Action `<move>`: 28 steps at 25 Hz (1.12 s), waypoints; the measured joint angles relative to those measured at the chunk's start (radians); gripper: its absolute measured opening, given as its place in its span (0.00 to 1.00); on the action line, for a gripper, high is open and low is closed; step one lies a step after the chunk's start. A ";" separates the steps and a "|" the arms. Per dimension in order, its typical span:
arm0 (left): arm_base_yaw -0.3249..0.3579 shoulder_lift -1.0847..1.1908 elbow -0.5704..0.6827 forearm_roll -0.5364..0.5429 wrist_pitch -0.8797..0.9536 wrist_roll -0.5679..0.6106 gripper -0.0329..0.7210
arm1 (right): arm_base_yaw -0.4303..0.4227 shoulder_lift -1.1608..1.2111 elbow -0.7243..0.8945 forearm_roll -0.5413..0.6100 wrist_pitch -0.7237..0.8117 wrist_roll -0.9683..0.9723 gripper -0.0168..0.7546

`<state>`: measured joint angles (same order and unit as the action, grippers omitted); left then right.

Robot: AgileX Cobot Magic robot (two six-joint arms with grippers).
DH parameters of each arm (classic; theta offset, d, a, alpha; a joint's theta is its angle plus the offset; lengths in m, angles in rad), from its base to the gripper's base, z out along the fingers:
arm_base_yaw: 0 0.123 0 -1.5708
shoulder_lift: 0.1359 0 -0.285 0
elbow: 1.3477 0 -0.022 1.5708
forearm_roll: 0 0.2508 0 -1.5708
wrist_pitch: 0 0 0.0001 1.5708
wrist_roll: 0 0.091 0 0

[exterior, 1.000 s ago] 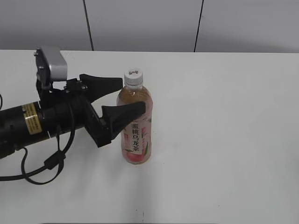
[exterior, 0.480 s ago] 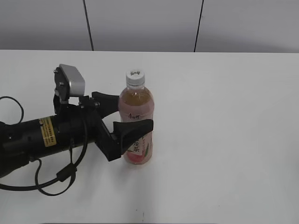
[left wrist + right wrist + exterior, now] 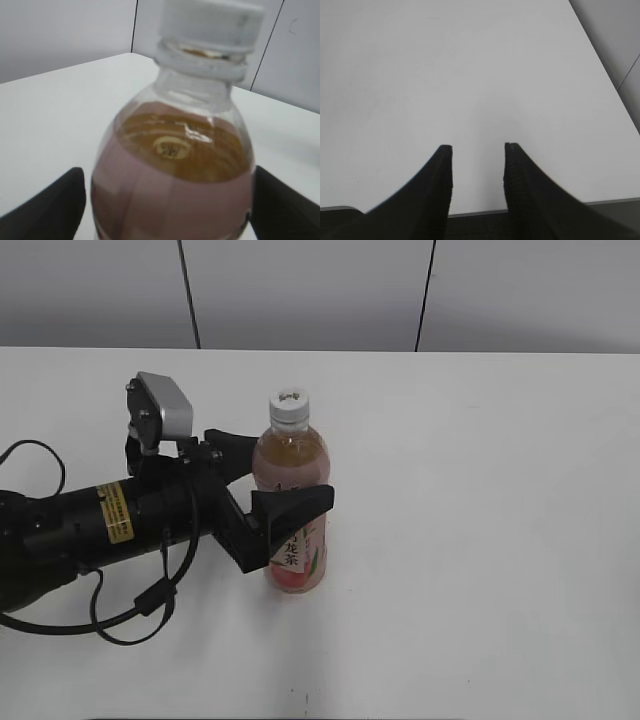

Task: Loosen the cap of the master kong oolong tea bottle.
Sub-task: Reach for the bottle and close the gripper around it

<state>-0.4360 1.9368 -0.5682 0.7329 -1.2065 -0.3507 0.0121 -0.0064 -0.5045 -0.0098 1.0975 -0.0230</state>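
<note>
The tea bottle stood upright on the white table, its body set between the two black fingers of the left pincer. One finger crossed in front of the label; the other lay behind the bottle's shoulder. The fingers were spread wide around the bottle, and whether they touched it could not be told. The white cap sat above the pincer, clear of both fingers. The right pincer hung over bare table, narrowly parted, holding nothing.
</note>
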 joint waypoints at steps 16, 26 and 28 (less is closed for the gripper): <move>0.000 0.000 -0.008 0.013 -0.001 0.003 0.66 | 0.000 0.000 0.000 0.000 0.000 0.000 0.37; 0.000 0.000 -0.008 0.013 -0.001 0.004 0.66 | 0.000 0.000 0.000 0.000 0.000 0.000 0.37; 0.000 0.000 -0.008 0.013 -0.001 0.004 0.66 | 0.000 0.000 0.000 0.000 0.000 0.000 0.37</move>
<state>-0.4360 1.9368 -0.5758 0.7457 -1.2075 -0.3468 0.0121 -0.0064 -0.5045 -0.0098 1.0975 -0.0230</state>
